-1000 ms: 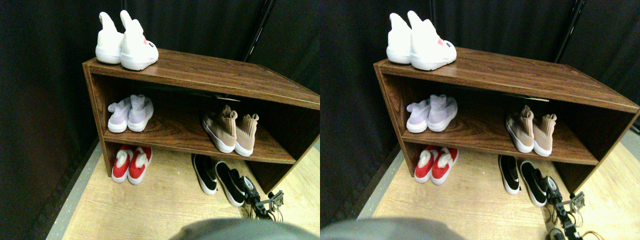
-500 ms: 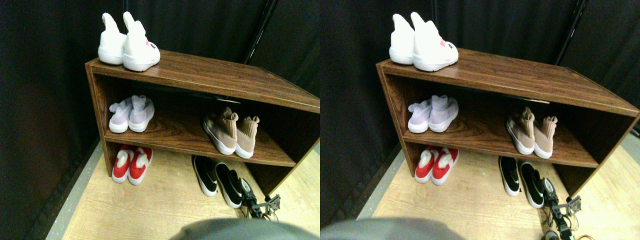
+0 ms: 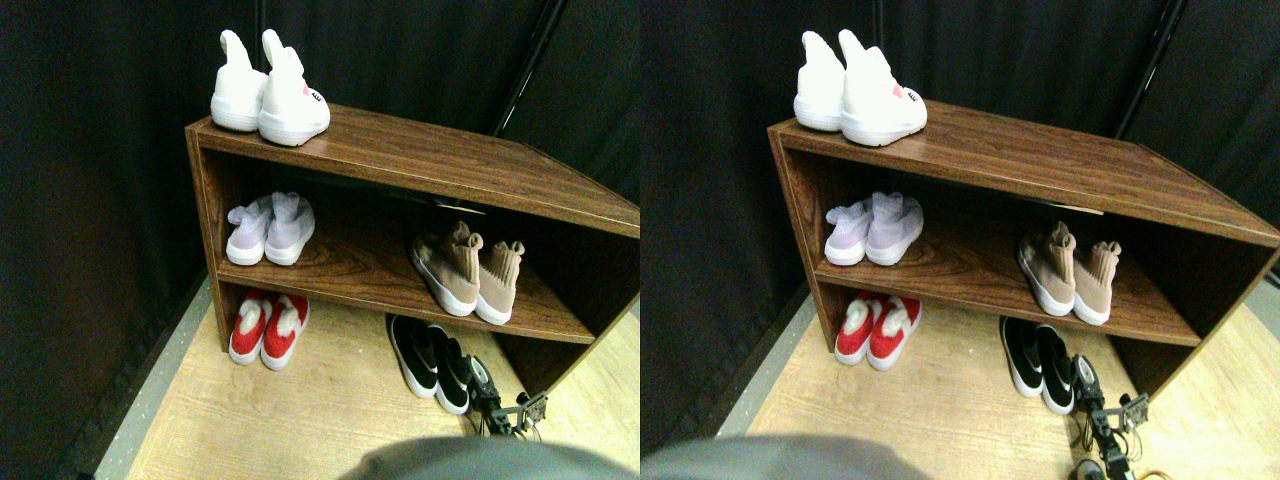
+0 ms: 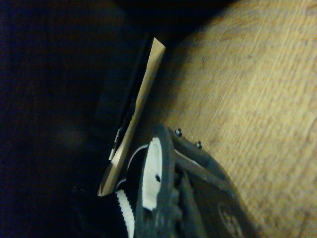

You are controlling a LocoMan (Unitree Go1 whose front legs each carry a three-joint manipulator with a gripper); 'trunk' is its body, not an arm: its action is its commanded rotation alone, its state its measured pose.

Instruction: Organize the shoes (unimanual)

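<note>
Two black slip-ons with white soles lie side by side on the floor under the shelf's right end, the left one (image 3: 411,352) and the right one (image 3: 451,373). My right gripper (image 3: 482,381) rests against the outer side of the right black shoe. In the wrist view the dark jaw frame (image 4: 166,198) sits close beside that shoe's pale sole edge (image 4: 141,101). The tan knit high pair (image 3: 468,272) stands on the middle shelf at the right.
A brown wooden rack (image 3: 420,160) carries a white high pair (image 3: 268,95) on its top board and a lavender pair (image 3: 270,228) at the middle shelf's left. A red pair (image 3: 268,328) sits on the light wood floor (image 3: 320,420). Dark curtains surround the rack.
The right black shoe has slid left, with my gripper at its side, until it lies close to its partner. The whole picture has also shifted slightly.
</note>
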